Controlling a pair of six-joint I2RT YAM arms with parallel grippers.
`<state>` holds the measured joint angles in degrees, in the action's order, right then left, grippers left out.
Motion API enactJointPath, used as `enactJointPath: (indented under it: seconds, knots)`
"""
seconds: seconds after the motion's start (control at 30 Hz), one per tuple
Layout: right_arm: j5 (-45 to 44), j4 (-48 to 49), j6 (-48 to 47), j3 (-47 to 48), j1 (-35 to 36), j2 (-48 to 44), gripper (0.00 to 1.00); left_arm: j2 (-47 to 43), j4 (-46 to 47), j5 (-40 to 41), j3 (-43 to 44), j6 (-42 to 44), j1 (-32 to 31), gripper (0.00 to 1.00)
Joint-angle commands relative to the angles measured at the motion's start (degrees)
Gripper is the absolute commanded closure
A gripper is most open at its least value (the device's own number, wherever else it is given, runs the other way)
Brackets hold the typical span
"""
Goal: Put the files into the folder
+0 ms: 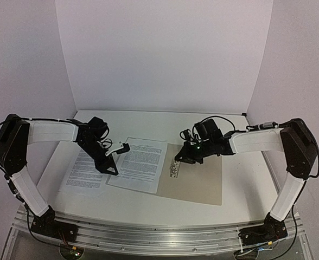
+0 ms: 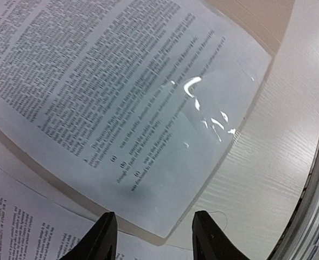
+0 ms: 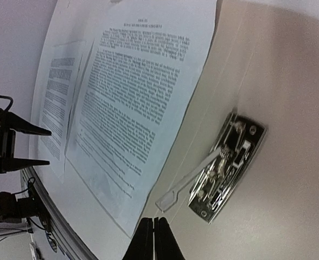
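The tan folder (image 1: 197, 179) lies open and flat at centre right, with its metal clip (image 1: 174, 168) near its middle. One printed sheet (image 1: 139, 164) lies on the folder's left half. A second sheet (image 1: 88, 168) lies to its left. My left gripper (image 1: 112, 164) is open and low at the middle sheet's left side. In the left wrist view its fingers (image 2: 155, 238) straddle a corner of that sheet (image 2: 132, 92). My right gripper (image 1: 179, 158) is shut and empty just above the clip. In the right wrist view its tips (image 3: 153, 238) are near the clip (image 3: 228, 165), whose lever stands raised.
White walls stand at the back and sides of the white table (image 1: 148, 208). A metal rail (image 1: 159, 233) runs along the near edge. The left gripper's black fingers (image 3: 18, 145) show at the left of the right wrist view.
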<state>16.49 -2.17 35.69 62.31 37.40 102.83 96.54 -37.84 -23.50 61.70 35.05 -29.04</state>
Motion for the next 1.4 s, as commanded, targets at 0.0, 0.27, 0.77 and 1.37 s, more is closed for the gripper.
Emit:
enactJointPath:
  seconds: [0.0, 0.27, 0.77, 1.37]
  knots:
    - [2.1, 6.2, 5.8, -6.2, 2.4, -2.4, 0.98, -2.6, 3.2, -0.5, -4.6, 12.4, 0.1, 0.5]
    - [1.6, 10.5, 9.1, -9.0, 3.9, -0.9, 1.0, -2.2, 10.7, 5.4, -12.4, 10.8, -5.3, 0.48]
    - [-2.2, 14.8, 9.2, -2.8, 3.7, 5.2, 1.0, -3.0, 12.1, 5.8, -16.1, 8.4, -9.7, 0.48]
    - [-4.8, 2.2, -5.2, 20.5, -5.8, 12.4, 1.0, -4.7, 11.5, 3.8, -14.1, 8.8, -10.0, 0.49]
